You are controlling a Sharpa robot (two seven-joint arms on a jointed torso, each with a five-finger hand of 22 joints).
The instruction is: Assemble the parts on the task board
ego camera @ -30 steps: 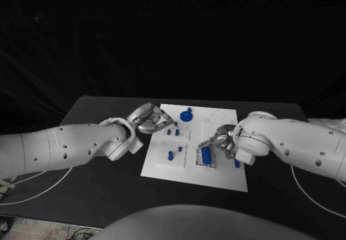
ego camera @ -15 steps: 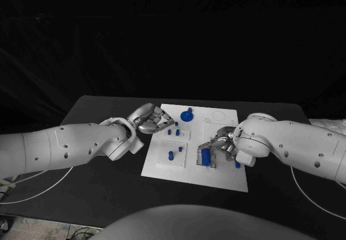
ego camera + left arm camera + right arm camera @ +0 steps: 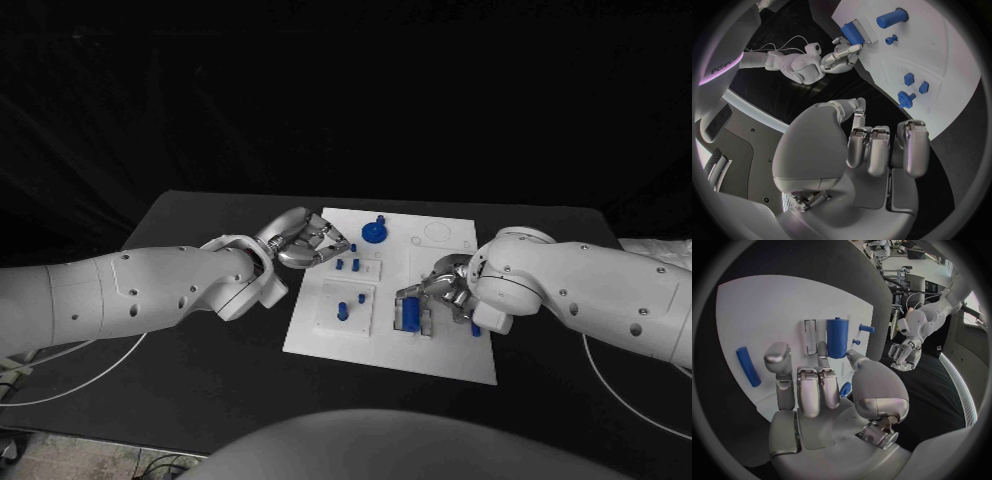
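Black table, white board [image 3: 433,352] at centre | step: seating the big blue cylinder [image 3: 410,312] in its clear holder at 4 o'clock; judge best pressed squarely, no tilt | right hand [image 3: 437,288] fingers curled over cylinder, touching it; firm grip unclear | left hand [image 3: 303,240] at 10 o'clock edge, fingers curled, holding nothing

No legible text, label, brand, number or sign is found on the task board [image 3: 389,345], on the blue parts, on either hand or on the desk [image 3: 188,370]. In the left wrist view, a band of dark lettering runs along a pale curved panel at the rim of the circle; it is too distorted and too small to be read. The right wrist view carries no readable marking.
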